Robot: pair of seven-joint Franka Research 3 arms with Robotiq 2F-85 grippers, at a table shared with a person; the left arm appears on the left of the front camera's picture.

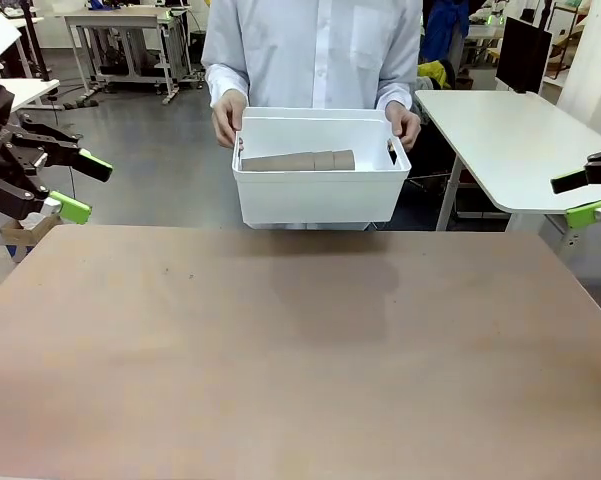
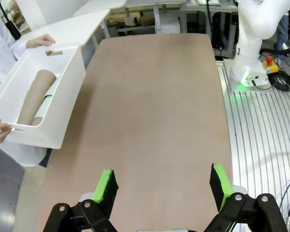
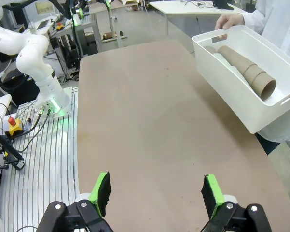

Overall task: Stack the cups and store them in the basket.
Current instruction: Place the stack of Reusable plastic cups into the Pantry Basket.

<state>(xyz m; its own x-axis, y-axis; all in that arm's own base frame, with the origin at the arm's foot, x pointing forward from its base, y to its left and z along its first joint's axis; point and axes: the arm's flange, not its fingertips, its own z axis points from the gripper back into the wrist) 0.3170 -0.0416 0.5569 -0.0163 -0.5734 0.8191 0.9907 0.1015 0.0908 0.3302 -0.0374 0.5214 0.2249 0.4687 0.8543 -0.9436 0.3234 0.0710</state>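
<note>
Bare table, basket at far edge

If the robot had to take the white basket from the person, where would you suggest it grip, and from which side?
Probably the near long rim of the basket, approached from the robot's side and slightly above. The person's hands hold both short ends at the slot handles, while the near rolled rim is free and overhangs the table edge. The stacked cups lie inside, clear of it.
</note>
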